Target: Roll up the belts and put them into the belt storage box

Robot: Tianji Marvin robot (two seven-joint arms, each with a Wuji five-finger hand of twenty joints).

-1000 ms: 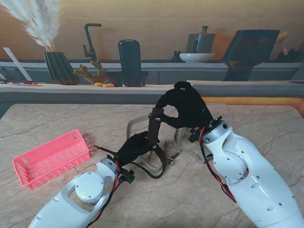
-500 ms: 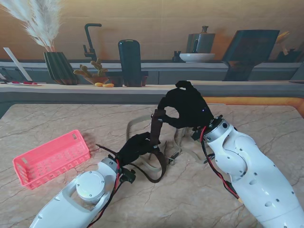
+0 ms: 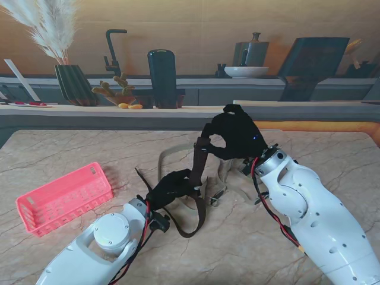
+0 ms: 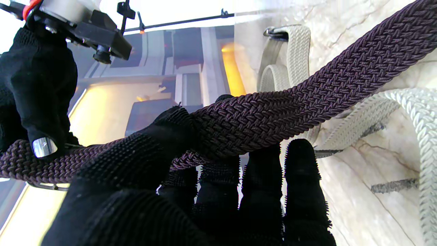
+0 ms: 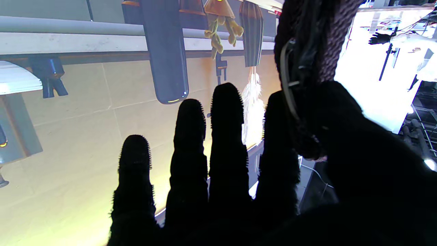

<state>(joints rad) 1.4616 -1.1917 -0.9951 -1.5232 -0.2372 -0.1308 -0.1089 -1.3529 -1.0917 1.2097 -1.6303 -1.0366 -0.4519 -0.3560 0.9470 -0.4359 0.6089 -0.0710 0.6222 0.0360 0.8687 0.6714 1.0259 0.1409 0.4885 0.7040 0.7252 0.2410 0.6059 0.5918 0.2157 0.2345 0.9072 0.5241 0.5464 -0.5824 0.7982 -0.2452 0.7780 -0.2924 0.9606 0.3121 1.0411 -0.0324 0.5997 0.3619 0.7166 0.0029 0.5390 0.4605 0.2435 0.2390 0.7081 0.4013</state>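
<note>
Left wrist and stand views both show both hands gripping the brown belt over a cream belt.

No readable text, labels, brands, nos. or signs in any view. Nothing legible on the pink basket nr the counter's left edge, the brown belt or the pale belt mid-counter. Objs. on the back shelf carry no marks that can be made out. Wrist views show only woven belt texture and black glove fabric, no print.
</note>
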